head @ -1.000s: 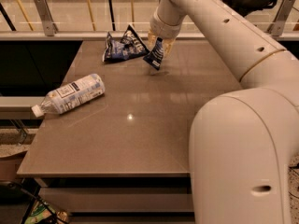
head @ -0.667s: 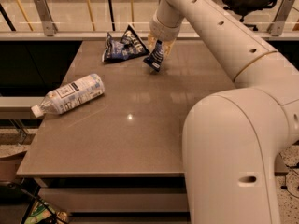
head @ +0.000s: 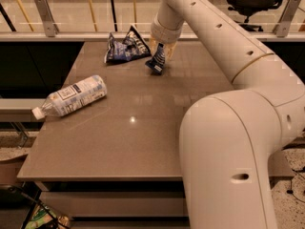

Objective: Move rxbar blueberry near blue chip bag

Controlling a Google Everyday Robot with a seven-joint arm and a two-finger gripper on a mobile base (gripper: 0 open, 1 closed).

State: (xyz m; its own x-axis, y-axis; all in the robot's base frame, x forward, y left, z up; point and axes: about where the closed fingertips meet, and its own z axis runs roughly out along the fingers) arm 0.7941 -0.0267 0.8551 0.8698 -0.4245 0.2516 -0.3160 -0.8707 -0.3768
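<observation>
Barely any shift vs. earlier: gripper (head: 161, 51) stays near table's (head: 119, 147) far edge, releasing rxbar blueberry (head: 157, 61), tilted, low end at tabletop, just beside blue chip bag (head: 125, 47). Bottle (head: 71, 97) lies well apart.

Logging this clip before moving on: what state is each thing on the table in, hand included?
hand: opening around the rxbar blueberry, over the far side of the table.
rxbar blueberry: tilted, lower end close to the tabletop.
blue chip bag: lying crumpled, just left of the bar.
bottle: on its side, capped, cap pointing left.
</observation>
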